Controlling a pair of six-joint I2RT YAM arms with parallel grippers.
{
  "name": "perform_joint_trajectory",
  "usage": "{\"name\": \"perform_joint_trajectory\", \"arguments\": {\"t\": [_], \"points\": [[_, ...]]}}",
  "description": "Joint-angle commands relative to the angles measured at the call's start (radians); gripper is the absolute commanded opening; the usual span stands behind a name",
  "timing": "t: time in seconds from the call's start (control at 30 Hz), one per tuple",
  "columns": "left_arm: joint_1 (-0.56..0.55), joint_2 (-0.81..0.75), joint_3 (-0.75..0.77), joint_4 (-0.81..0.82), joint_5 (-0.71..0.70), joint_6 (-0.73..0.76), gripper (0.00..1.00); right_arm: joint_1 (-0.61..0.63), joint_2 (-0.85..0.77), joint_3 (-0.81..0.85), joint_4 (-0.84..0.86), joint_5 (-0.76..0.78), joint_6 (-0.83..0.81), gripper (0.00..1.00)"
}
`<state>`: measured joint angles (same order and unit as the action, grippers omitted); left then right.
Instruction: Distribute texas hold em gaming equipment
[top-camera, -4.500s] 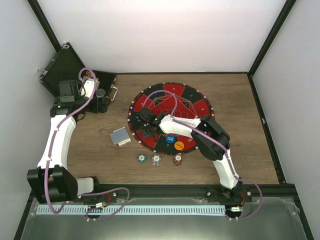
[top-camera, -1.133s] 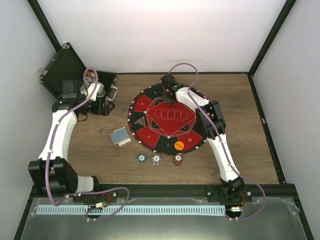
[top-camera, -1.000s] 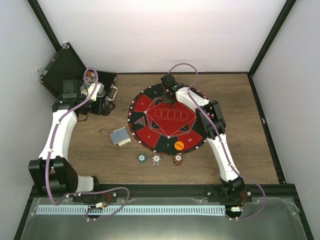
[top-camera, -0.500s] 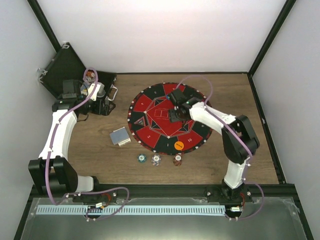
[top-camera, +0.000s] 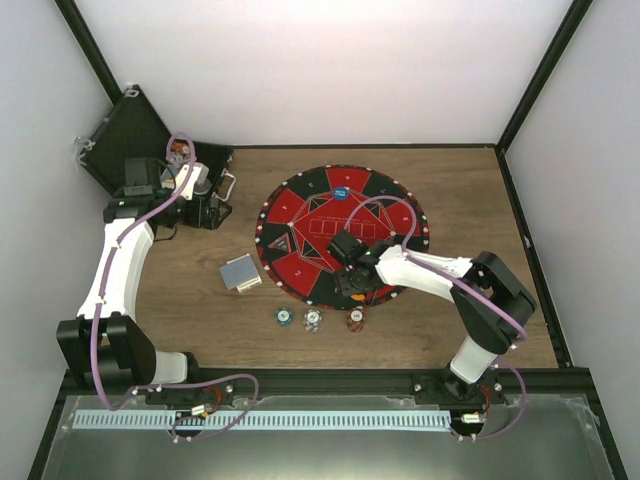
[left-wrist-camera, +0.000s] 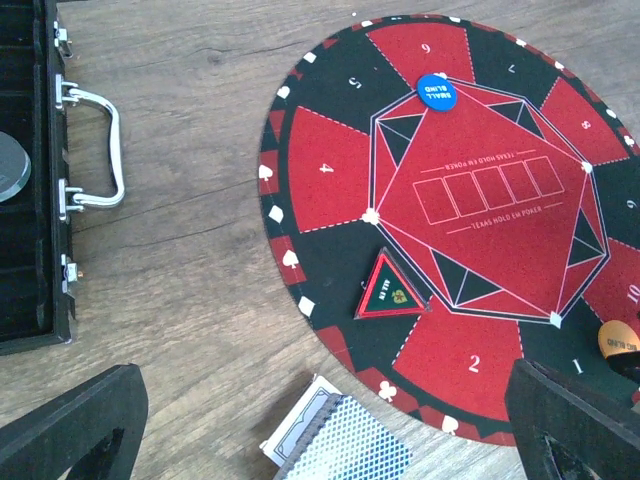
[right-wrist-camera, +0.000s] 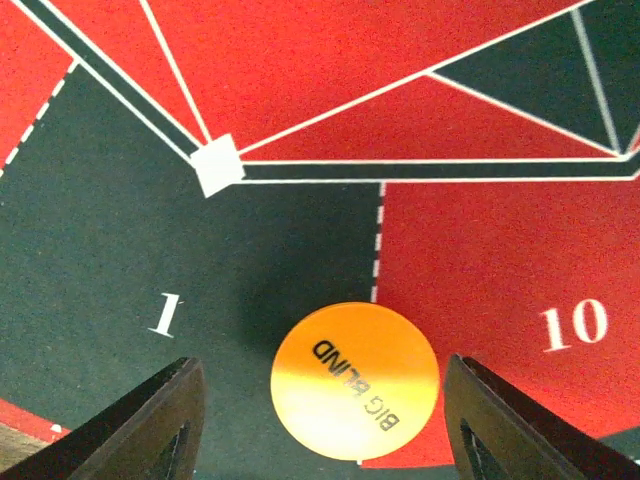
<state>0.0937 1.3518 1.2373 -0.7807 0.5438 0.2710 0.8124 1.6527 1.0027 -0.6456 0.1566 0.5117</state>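
The orange button disc (right-wrist-camera: 355, 380), marked BIG BLIND, lies flat on the mat's near edge between sectors 1 and 10. My right gripper (right-wrist-camera: 322, 400) is open and straddles it; both fingers (right-wrist-camera: 150, 425) stand clear of its rim. In the top view the right gripper (top-camera: 355, 282) covers that disc. The blue button disc (top-camera: 341, 194) (left-wrist-camera: 436, 90) rests on the mat's far side. The deck of playing cards (top-camera: 240, 273) (left-wrist-camera: 340, 445) lies left of the mat. Three stacks of poker chips (top-camera: 312, 321) sit in a row in front of the mat. My left gripper (top-camera: 205, 203) (left-wrist-camera: 320, 410) hangs open and empty by the case.
The round red-and-black mat (top-camera: 300, 205) (left-wrist-camera: 330, 170) fills the table's middle and carries a small triangular ALL IN marker (left-wrist-camera: 390, 292). The open black case (top-camera: 130, 135) with its silver handle (left-wrist-camera: 100, 150) stands at the back left corner.
My right arm left the blue disc on the mat's far side, opened, and swung back to the near edge over the orange disc. The left arm has moved only slightly.
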Motion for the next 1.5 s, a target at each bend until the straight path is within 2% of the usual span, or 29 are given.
{"name": "perform_joint_trajectory", "arguments": {"t": [0.0,0.43,0.83,1.2,1.47], "points": [[0.005,-0.002,0.031,-0.010,0.009,0.013,1.00,0.033,0.034,0.008,0.007,0.013,0.028,0.67],[0.005,-0.010,0.044,-0.022,0.002,0.020,1.00,0.024,0.081,-0.029,-0.023,0.127,0.068,0.63],[0.006,-0.013,0.044,-0.026,-0.010,0.029,1.00,-0.121,0.047,-0.074,-0.004,0.162,0.068,0.57],[0.005,-0.007,0.044,-0.022,-0.017,0.031,1.00,-0.185,0.035,-0.043,-0.024,0.203,0.040,0.56],[0.005,-0.002,0.050,-0.015,-0.018,0.029,1.00,-0.126,-0.055,-0.045,-0.029,0.086,0.034,0.77]]}}
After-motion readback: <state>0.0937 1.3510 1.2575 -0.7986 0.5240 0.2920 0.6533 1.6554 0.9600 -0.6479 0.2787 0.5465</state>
